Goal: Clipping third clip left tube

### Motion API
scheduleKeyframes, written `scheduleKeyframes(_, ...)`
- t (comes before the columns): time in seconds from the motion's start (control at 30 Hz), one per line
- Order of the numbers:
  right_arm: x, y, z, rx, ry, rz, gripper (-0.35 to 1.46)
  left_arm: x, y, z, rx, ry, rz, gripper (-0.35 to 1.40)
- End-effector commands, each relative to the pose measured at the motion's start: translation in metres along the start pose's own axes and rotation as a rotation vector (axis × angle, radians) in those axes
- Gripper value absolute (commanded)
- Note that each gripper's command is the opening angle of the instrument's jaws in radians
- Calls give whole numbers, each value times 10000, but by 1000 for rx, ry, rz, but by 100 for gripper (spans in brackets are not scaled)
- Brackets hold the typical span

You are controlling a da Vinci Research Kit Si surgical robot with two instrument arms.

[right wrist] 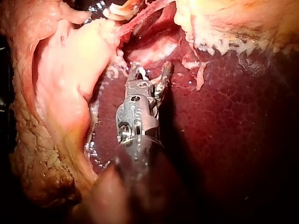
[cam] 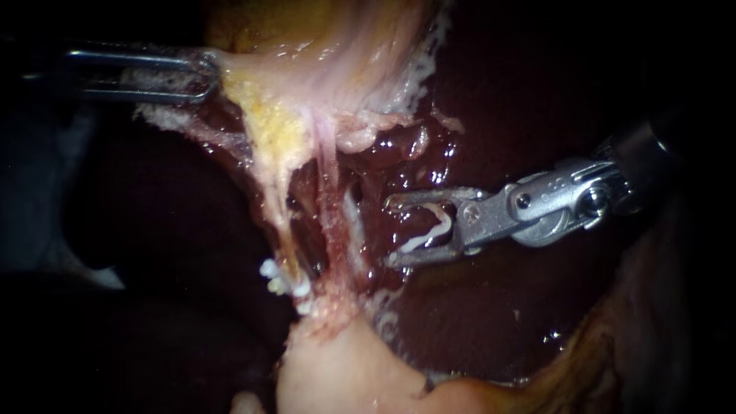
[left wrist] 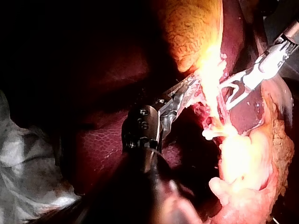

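Observation:
My left instrument (cam: 201,75) comes in at the upper left, its jaws shut on the pale edge of the gallbladder (cam: 307,46) and holding it taut. Two strands hang down from there. The yellowish left tube (cam: 270,165) carries white clips (cam: 285,282) near its lower end, and the pinker right tube (cam: 330,203) runs beside it. My right instrument (cam: 389,230) lies just right of the tubes with its jaws spread wide, a white clip (cam: 431,230) seated between them. Those jaws do not enclose either tube. The left wrist view shows the loaded jaws (left wrist: 230,95) close to the strands.
Dark red liver (cam: 506,107) fills the background, wet and glistening behind the tubes. A pale, fatty mass of tissue (cam: 337,368) sits below the clips. In the right wrist view my right instrument (right wrist: 149,70) lies over the liver (right wrist: 233,116), beside this pale tissue (right wrist: 65,84).

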Motion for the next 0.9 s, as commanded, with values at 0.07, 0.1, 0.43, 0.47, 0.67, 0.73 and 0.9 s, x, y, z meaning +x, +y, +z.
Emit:
scheduleKeyframes(0.07,1,0,-1,2,1,2,41,0,0,-1,0,0,0,-35)
scheduleKeyframes(0.1,1,-1,-2,2,4,2,41,0,0,-1,0,0,0,-35)
scheduleKeyframes(0.43,30,-10,-15,8,71,49,48,0,0,-1,0,0,0,-35)
scheduleKeyframes(0.47,36,-12,-17,11,79,58,49,0,0,-1,0,0,0,-35)
scheduleKeyframes(0.67,68,-22,-22,38,136,95,49,0,0,-1,0,0,0,-35)
scheduleKeyframes(0.73,76,-25,-20,44,147,102,49,0,0,-1,0,0,0,-35)
scheduleKeyframes(0.9,94,-36,-12,62,174,117,49,0,0,-1,0,0,0,-35)
